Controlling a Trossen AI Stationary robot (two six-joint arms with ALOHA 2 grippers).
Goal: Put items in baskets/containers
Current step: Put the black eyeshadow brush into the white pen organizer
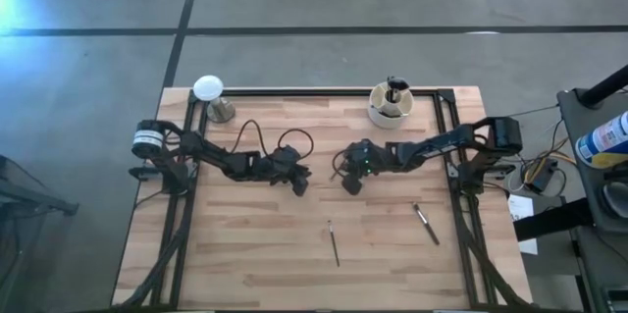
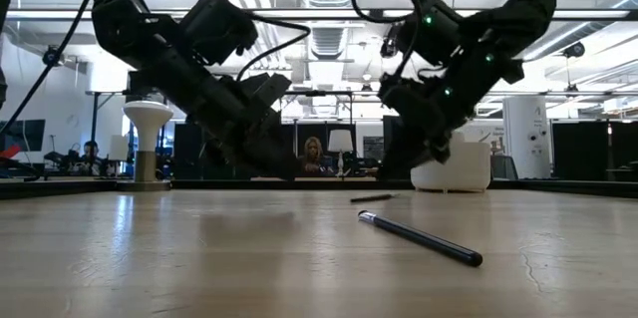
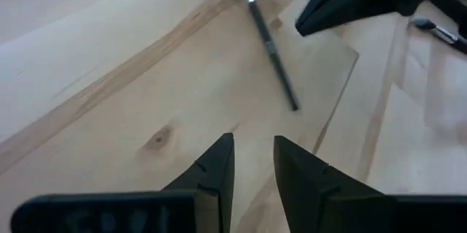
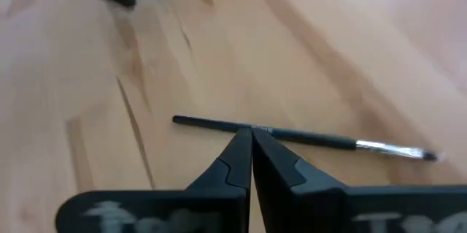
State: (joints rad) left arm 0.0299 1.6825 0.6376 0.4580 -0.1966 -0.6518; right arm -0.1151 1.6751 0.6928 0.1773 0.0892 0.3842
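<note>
Two thin dark makeup brushes lie flat on the wooden table: one [image 1: 334,242] near the middle front, one [image 1: 425,223] to its right. The cream-white cup [image 1: 390,107] stands at the far edge with brushes sticking up out of it. My left gripper [image 1: 299,183] hovers left of centre, its fingers a little apart and empty [image 3: 253,149]. My right gripper [image 1: 351,183] hovers just right of it, shut and empty [image 4: 250,134]. Both are above the table, farther back than the middle brush [image 3: 268,39], which shows beyond the right fingertips [image 4: 292,135].
A white disc on a metallic stand [image 1: 209,92] stands at the far left corner. A dark frame rail [image 1: 324,92] runs along the table's far edge and sides. Bare wood lies in front of both grippers. A person [image 2: 314,154] sits in the room behind.
</note>
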